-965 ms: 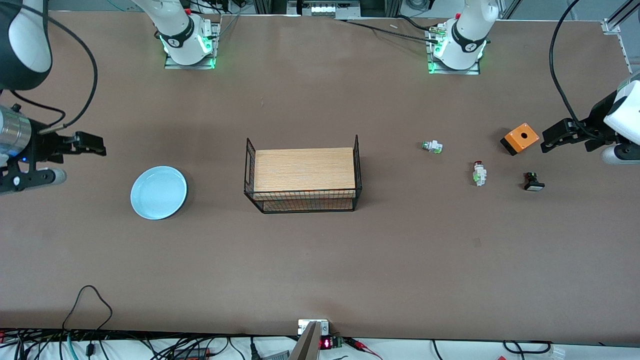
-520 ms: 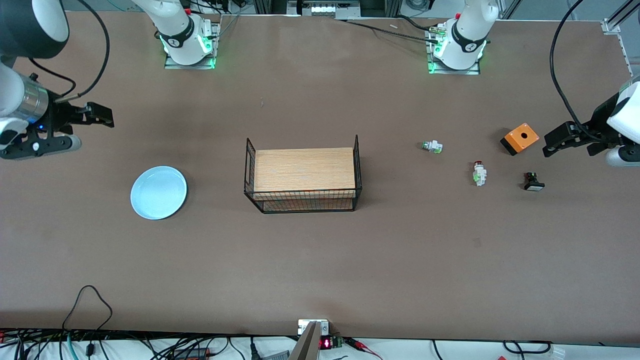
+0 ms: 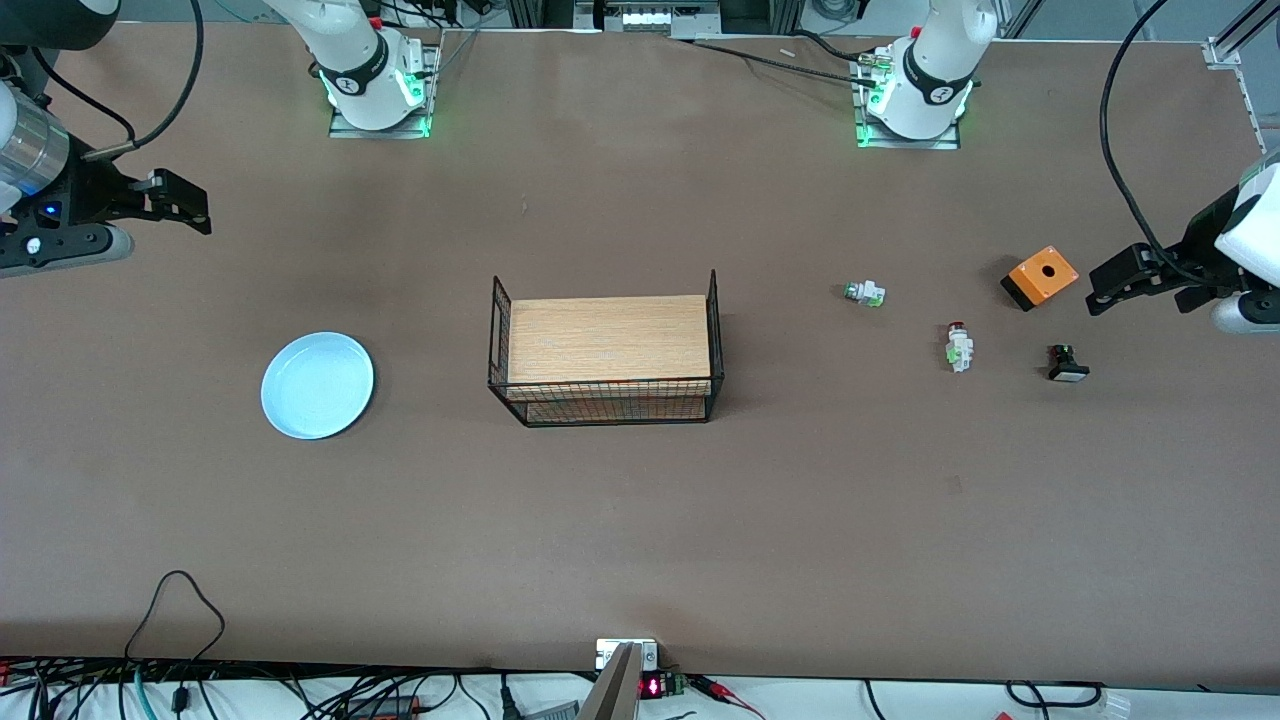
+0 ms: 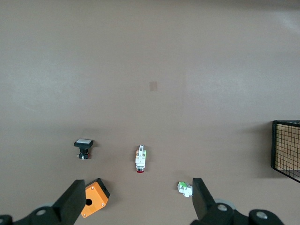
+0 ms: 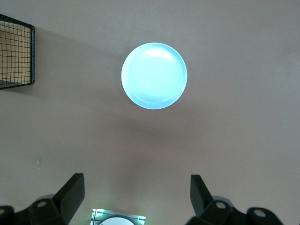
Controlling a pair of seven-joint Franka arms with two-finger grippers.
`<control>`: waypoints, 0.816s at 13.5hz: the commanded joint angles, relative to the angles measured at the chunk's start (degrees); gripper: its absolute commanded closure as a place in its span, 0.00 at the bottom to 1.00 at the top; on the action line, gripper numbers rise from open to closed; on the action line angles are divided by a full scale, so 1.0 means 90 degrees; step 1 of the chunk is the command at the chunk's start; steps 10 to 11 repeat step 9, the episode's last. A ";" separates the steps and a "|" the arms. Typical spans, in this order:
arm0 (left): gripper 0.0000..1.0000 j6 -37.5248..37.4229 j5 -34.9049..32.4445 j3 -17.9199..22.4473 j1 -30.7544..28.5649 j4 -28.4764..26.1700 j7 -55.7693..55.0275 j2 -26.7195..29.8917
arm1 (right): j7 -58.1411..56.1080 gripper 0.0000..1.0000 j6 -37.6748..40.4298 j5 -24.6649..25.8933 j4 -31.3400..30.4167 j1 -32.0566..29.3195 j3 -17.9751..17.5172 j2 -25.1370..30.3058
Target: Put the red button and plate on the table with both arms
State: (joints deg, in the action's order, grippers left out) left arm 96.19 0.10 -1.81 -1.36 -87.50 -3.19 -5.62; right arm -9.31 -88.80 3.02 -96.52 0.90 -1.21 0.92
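Plate [image 3: 317, 385] rests on table [image 3: 640, 520], nearer the camera than my empty, spread right claw [image 3: 178, 198]. Button [image 3: 959, 346] lies lengthwise beside my spread left claw [image 3: 1108, 283], likewise empty.

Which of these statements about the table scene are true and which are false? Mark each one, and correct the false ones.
1. The plate lies flat on the table. True.
2. The red button is held in the left gripper. False: it lies on the table, and the gripper is open and empty.
3. The wire basket stands between the plate and the red button. True.
4. The orange box sits on the plate. False: the plate is empty, and the box sits on the table toward the left arm's end.
5. The right gripper is shut on the plate. False: it is open, off the plate.
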 commanded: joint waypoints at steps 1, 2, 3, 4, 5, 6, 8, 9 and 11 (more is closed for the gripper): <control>0.00 0.0103 -0.0001 0.0015 -0.0005 -0.0121 -0.0007 0.0107 | 0.0435 0.00 -0.0113 -0.0130 -0.0009 0.0008 -0.0099 0.0113; 0.00 0.0103 -0.0001 0.0025 -0.0005 -0.0131 -0.0007 0.0107 | 0.0873 0.00 -0.0056 -0.0111 0.0070 0.0037 -0.0139 0.0065; 0.00 0.0103 -0.0001 0.0025 -0.0015 -0.0131 -0.0007 0.0107 | 0.1091 0.00 0.0022 0.0035 0.0100 0.0173 -0.0255 0.0035; 0.00 0.0103 -0.0001 0.0025 -0.0015 -0.0121 -0.0007 0.0107 | 0.1122 0.00 0.0120 0.0094 0.0158 0.0184 -0.0266 -0.0004; 0.00 0.0083 0.0008 0.0025 -0.0015 -0.0131 0.0013 0.0116 | 0.1141 0.00 0.0295 0.0104 0.0284 0.0193 -0.0266 -0.0120; 0.00 0.0074 0.0028 0.0025 -0.0035 -0.0131 0.0042 0.0116 | 0.1151 0.00 0.0451 0.0085 0.0431 0.0184 -0.0266 -0.0228; 0.00 0.0064 0.0038 0.0025 -0.0044 -0.0131 0.0052 0.0116 | 0.1151 0.00 0.0492 0.0085 0.0490 0.0184 -0.0266 -0.0278; 0.00 0.0064 0.0038 0.0025 -0.0044 -0.0131 0.0052 0.0116 | 0.1151 0.00 0.0492 0.0085 0.0491 0.0184 -0.0266 -0.0278; 0.00 0.0064 0.0038 0.0025 -0.0044 -0.0131 0.0052 0.0116 | 0.1151 0.00 0.0492 0.0085 0.0491 0.0184 -0.0266 -0.0278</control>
